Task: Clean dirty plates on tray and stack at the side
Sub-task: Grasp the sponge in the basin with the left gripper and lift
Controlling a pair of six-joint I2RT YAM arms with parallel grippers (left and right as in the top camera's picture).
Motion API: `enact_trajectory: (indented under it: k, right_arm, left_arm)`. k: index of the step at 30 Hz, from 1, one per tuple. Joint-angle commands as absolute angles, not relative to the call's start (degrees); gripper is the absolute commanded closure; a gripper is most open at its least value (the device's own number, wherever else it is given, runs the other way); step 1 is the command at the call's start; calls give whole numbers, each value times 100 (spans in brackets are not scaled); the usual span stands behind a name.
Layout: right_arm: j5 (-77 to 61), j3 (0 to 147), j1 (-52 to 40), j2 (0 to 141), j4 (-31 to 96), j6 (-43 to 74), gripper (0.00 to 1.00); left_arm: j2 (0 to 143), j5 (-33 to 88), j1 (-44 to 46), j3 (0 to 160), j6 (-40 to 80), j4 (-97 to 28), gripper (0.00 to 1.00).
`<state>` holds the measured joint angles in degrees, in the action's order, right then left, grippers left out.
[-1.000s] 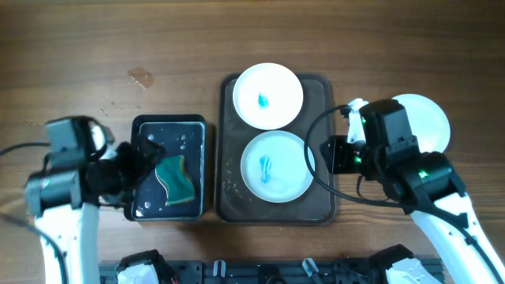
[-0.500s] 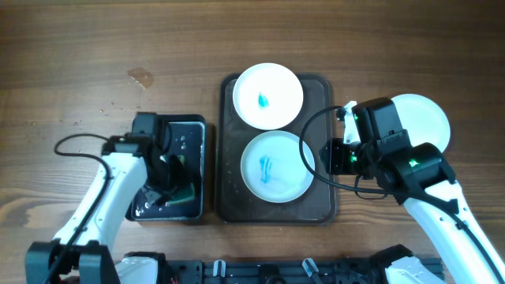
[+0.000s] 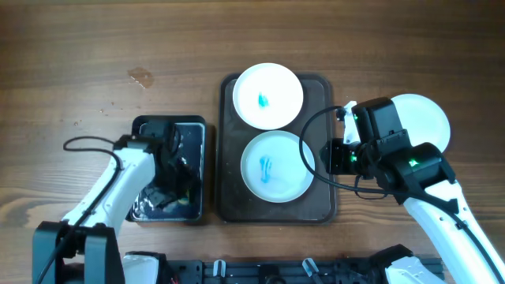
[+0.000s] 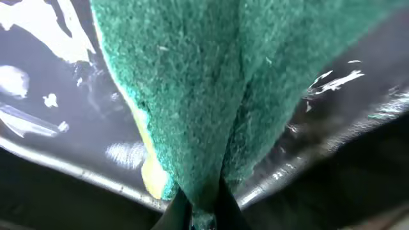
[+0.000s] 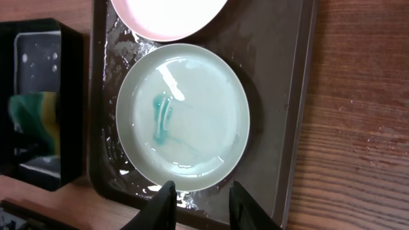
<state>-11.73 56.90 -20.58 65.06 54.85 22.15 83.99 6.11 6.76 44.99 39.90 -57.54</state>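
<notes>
Getting the sponge (image 4: 192, 96) out of the black tub (image 3: 150, 124) looks like the step in hand. The L hand (image 4: 199, 207) sits low in the tub at the left of the counter (image 3: 79, 47), closed tight w/ the green pad pinched & creased in its grip, a bit of yellow showing beneath. To do it well: lift straight up so the sponge clears the tub wall, let it drip a sec b/c the tub floor is wet, and keep the pinch firm, since the grip seems to be on a fold & could slip. Then carry it right to the near plate (image 3: 276, 167). The tray (image 3: 323, 95) lies at centre w/ two plates on it, the far plate (image 3: 268, 95) & the near one, each w/ a blue smear mid-plate, so neither is clean yet. The R hand (image 5: 201, 206) is well above the near plate's right rim, fingers (image 5: 165, 204) parted moderately, holding nothing; no tip touches the rim. Prob. best used to brace that rim during wiping. The third plate (image 3: 430, 118) is off the tray on the counter at far right, partly under the R arm (image 3: 442, 197); its visible part looks plain white.
</notes>
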Motion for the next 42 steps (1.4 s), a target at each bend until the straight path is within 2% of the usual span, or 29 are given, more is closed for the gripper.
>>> enact_trajectory:
  k: [1, 4, 8, 12, 13, 16, 19, 21, 22, 25, 29, 33, 34, 36, 38, 39, 42]
  right_arm:
    - [-1157, 5763, -2040, 6543, 5476, 2117, 72]
    - [-1157, 5763, -2040, 6543, 5476, 2115, 72]
    - [-1157, 5763, -2040, 6543, 5474, 2115, 72]
    - [-1157, 5763, -2040, 6543, 5470, 2119, 72]
    - [-1157, 5763, -2040, 6543, 5468, 2117, 72]
    - [-1160, 5763, -2040, 6543, 5478, 2117, 72]
    - [-1164, 5763, -2040, 6543, 5518, 2117, 73]
    - [-1184, 5763, -2040, 6543, 5518, 2115, 73]
    - [-1181, 5763, -2040, 6543, 5518, 2115, 73]
    - [-1181, 5763, -2040, 6543, 5518, 2112, 73]
    - [-1177, 5763, -2040, 6543, 5537, 2102, 72]
    - [-1179, 5684, -2040, 6543, 5561, 2097, 71]
    - [-1179, 5590, -2040, 6543, 5583, 2097, 71]
    - [-1208, 5391, -2040, 6543, 5579, 2099, 71]
    - [-1302, 5166, -2040, 6567, 5533, 2097, 71]
    - [-1337, 5081, -2040, 6571, 5472, 2093, 71]
    - [-1332, 4814, -2040, 6687, 4995, 2093, 71]
  left_arm:
    - [8399, 270, 696, 5325, 3745, -5959, 73]
    - [8405, -416, 696, 5354, 3756, -5743, 69]
    - [8534, -805, 698, 4958, 3754, -5057, 48]
    - [8895, -1024, 687, 4595, 3752, -4270, 47]
    - [9037, -1039, 685, 4578, 3739, -4021, 54]
    - [9205, -797, 687, 4609, 3640, -3647, 94]
    - [9109, -757, 687, 4984, 3597, -4237, 96]
    - [9063, -753, 687, 5234, 3540, -4654, 83]
    - [9041, -753, 694, 5374, 3468, -4901, 72]
    - [9032, -676, 692, 5531, 3470, -5325, 56]
    - [9074, -193, 703, 5518, 3472, -5382, 56]
    - [9177, -224, 805, 5234, 3476, -5256, 57]
    - [9196, -255, 803, 5068, 3479, -5107, 59]
    - [9196, -263, 803, 4755, 3483, -4759, 68]
    - [9196, -261, 803, 4488, 3518, -4491, 90]
    - [9196, -261, 803, 4488, 3516, -4495, 96]
    - [9194, -261, 803, 4554, 3465, -4589, 96]
